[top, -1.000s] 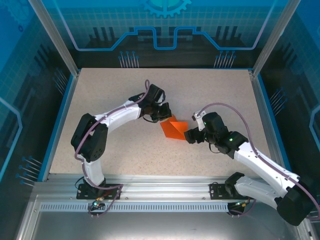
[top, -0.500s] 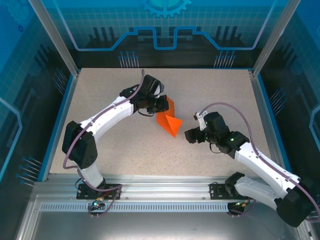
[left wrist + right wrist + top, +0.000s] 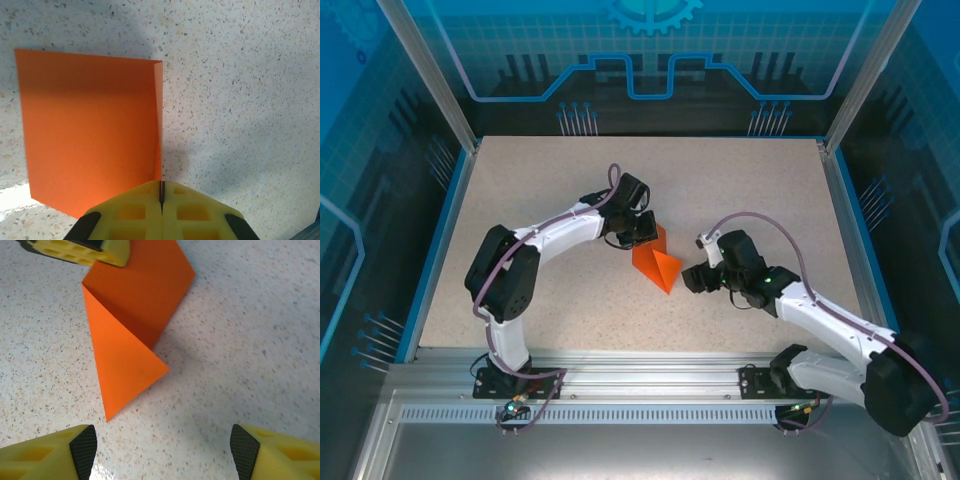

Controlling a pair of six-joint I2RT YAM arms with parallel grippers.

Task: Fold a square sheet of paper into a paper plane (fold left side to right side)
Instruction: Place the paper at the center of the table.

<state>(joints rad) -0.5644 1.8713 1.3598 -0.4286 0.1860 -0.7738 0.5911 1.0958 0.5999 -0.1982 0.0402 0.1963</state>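
The square sheet of paper (image 3: 655, 262) is bright orange-red and lies near the table's middle, bent along a diagonal crease. In the right wrist view one pointed flap (image 3: 122, 370) is folded over, off the table, while the other half (image 3: 142, 285) rises behind it. My left gripper (image 3: 642, 232) is shut on the edge of that raised half; in the left wrist view the sheet (image 3: 90, 125) stands to the left of the closed left gripper (image 3: 161, 187). My right gripper (image 3: 688, 278) stands open just right of the sheet, apart from it, and the right gripper (image 3: 162, 450) has bare table between its fingers.
The speckled beige table (image 3: 520, 180) has a raised blue rim (image 3: 440, 230) and metal frame posts at its back corners. Both arm bases sit on the aluminium rail (image 3: 650, 385) at the near edge.
My left gripper has moved the held half of the sheet down and slightly leftward. The right gripper has moved left toward the sheet and narrowed slightly.
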